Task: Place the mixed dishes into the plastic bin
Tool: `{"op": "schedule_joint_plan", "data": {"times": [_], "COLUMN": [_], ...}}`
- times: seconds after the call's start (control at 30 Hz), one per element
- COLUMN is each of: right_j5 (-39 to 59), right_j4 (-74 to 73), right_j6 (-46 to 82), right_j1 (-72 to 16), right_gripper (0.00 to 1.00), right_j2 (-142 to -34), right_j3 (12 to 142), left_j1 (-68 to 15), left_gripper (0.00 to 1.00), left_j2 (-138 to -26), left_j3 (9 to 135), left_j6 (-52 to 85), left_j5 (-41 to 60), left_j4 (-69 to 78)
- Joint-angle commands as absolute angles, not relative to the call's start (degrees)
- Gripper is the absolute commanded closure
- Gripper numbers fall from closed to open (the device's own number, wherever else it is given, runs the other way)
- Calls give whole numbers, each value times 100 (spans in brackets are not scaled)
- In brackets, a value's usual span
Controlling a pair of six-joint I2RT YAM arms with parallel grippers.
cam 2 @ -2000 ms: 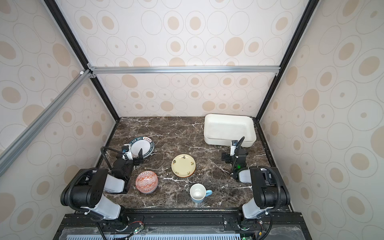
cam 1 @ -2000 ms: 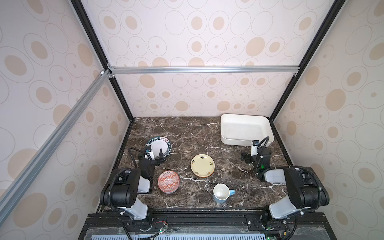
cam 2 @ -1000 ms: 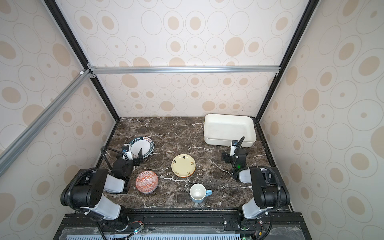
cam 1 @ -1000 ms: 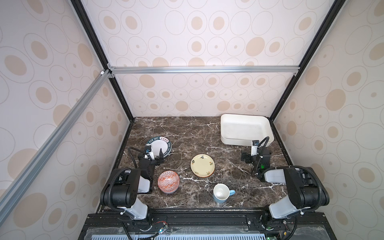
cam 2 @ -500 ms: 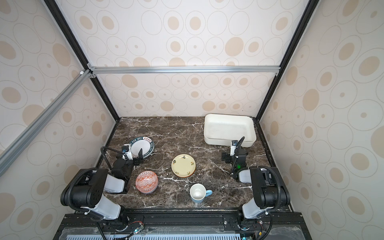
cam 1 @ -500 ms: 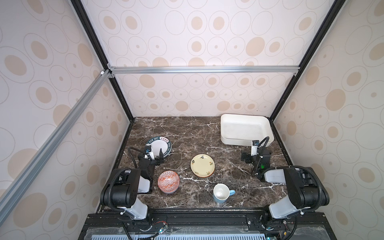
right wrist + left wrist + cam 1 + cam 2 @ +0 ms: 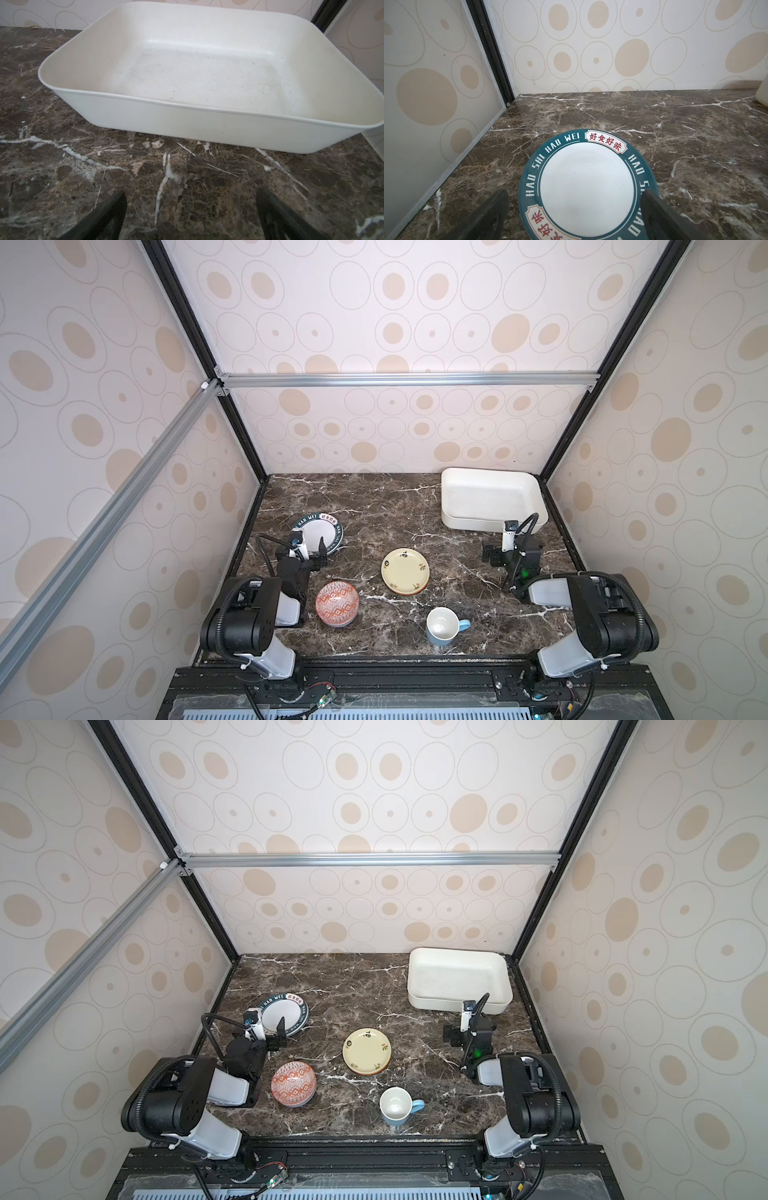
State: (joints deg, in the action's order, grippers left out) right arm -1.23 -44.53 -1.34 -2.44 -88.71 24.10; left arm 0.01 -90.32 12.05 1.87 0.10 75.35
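The white plate lies flat near the worktop's left edge, directly ahead of the left hand. In the left wrist view the left hand's fingers stand wide apart with the plate's near rim between them, and they grip nothing. The fingertips do not touch the rim but hang well above it.

The plastic bin sits empty in the back right corner, its long side running along the back edge. It is straight ahead of the right hand, which is also spread open and empty, just short of the bin's near wall.

The left arm is plainly the nearer one for this plate and for the red-orange bowl beside its base. The light-blue mug, near the front edge, and the cream-yellow plate, mid-worktop, lie more evenly between the arms. The plate is round and flat, so I judge the grasp must take its rim, then carry it diagonally across to the bin
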Motion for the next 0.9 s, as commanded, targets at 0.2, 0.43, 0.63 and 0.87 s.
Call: {"op": "schedule_joint_plan", "data": {"times": [0.2,0.43,0.63,0.87], "right_j5": [-54,-141,-401,-1569], "right_j4": [-4286,-4276,-2370,1095], "right_j6": [-130,-103,-264,369], "right_j1": [-202,-202,-281,-702], "right_gripper": [0,0,0,0], "right_j2": [-8779,-8728,-7503,-6858], "right_j3": [2511,2521,3012,5118], "left_j1": [36,-113,-149,-158], "left_gripper": [1,1,1,1], "left_j2": [-9051,-8752,-7626,-7522], "left_j3": [1332,1360,2472,4334], "left_j6": [119,-17,-158,87], "left_j5": [97,-126,80,183], "left_j4": [7690,7423,5016,2803]}}
